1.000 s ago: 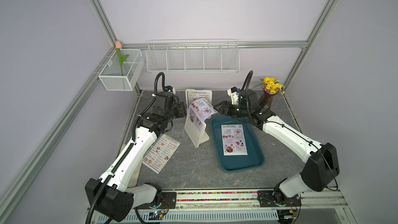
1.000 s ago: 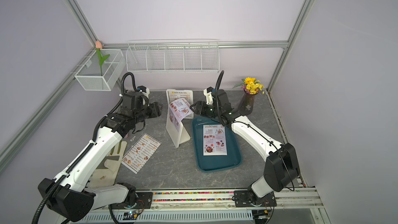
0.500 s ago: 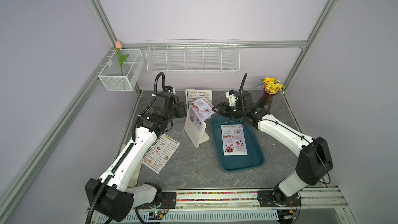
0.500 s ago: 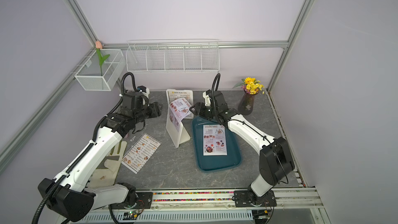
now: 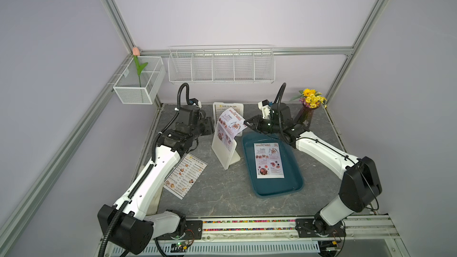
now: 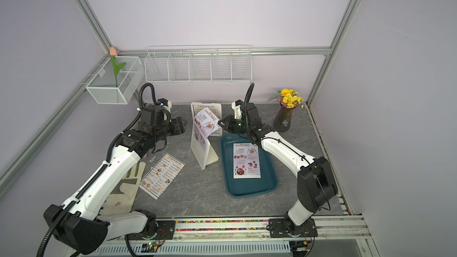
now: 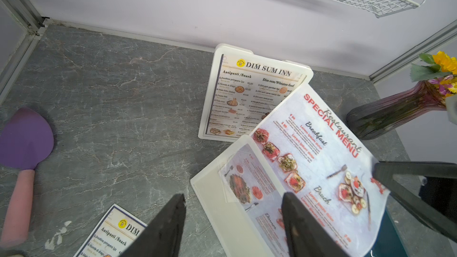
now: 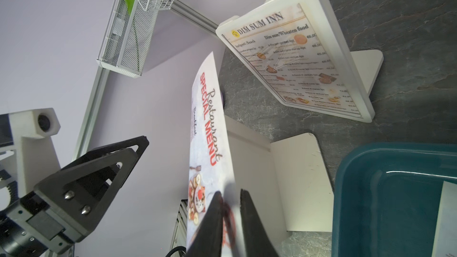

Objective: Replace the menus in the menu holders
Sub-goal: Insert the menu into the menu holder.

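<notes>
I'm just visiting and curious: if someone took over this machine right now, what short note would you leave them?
Left pincer: open, beside the near holder, holding nothing.
Right pincer: shut on the bent SPECIAL MENU sheet, whose lower part sits in that holder.
Far holder: DIM SUM INN sheet inside. Loose DIM SUM INN sheet on the table; spare SPECIAL MENU sheet in the teal tray.
Done: near holder's old menu apparently out. To do: seat the bent sheet, then swap the far holder's.
</notes>
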### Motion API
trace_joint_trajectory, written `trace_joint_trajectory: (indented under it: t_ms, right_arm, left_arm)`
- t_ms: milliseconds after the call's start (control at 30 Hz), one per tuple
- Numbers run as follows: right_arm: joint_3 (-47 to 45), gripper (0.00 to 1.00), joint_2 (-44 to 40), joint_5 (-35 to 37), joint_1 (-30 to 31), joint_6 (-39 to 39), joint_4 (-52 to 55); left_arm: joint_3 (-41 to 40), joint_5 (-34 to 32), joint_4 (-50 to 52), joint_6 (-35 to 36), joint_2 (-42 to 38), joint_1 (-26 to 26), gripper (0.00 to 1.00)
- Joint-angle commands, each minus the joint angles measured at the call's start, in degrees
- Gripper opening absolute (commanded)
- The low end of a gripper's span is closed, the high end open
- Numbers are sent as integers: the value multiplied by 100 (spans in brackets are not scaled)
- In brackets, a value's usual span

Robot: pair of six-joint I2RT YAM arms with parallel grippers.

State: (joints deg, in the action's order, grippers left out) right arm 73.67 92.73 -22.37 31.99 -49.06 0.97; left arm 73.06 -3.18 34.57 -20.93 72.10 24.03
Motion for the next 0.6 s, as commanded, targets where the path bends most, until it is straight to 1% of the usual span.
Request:
trace_joint_trajectory:
  t_ms: [0,200,300,433,567]
  right_arm:
    - [-146,14,-94,-36,17,42,-284]
    - [-204,12,-217,180,161,435,-260]
    - [-275,12,-330,482,281,762,-183]
    - [-474,12,-537,910,369,969,-273]
    - [-582,11,-666,1088,369,1087,-409]
  left_arm:
    - [86,-69,-28,-16,-11,15,65]
    - [101,-73,-30,1,-3,15,65]
    - [120,-78,-29,10,-7,22,65]
    - [147,-94,-36,19,-7,20,65]
    - [168,-70,-40,27,23,20,65]
